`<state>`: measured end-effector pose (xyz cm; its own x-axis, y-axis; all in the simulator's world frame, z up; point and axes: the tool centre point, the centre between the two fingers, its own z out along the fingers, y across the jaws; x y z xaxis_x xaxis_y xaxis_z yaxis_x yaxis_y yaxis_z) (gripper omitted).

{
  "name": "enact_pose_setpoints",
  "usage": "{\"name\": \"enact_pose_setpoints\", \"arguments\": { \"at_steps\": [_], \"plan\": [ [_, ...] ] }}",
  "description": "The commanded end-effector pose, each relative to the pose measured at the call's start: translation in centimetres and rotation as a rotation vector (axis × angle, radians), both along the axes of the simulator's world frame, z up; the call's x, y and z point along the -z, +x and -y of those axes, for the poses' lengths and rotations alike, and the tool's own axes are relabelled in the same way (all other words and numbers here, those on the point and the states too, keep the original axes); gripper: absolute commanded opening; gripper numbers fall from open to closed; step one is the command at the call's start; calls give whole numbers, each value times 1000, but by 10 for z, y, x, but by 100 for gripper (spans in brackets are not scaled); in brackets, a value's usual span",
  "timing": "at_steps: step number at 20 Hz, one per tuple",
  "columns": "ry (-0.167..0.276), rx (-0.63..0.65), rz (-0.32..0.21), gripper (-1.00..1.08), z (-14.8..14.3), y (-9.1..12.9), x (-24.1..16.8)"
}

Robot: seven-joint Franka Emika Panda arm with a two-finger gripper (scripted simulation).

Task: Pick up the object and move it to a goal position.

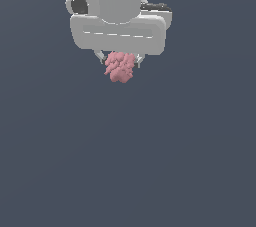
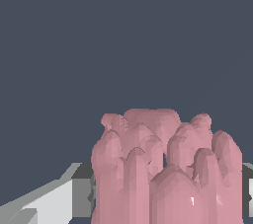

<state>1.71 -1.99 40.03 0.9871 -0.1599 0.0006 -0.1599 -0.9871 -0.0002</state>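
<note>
The pink lumpy object [image 1: 120,67] is clamped between the fingers of the white gripper [image 1: 120,61] and held well above the plain grey floor [image 1: 128,171], so the pick-up seems done, while carrying to an unseen goal remains.

Object [image 1: 120,67] between the gripper [image 1: 120,61] fingers, hanging just below the gripper body, clear of any surface
</note>
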Motion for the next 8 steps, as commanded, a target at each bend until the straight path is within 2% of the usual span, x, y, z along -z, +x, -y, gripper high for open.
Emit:
{"name": "enact_pose_setpoints", "arguments": {
  "at_steps": [1, 8],
  "plan": [
    [0, 0, -1, -100, 1, 3, -6],
    [0, 0, -1, -100, 1, 6, -12]
  ]
}}
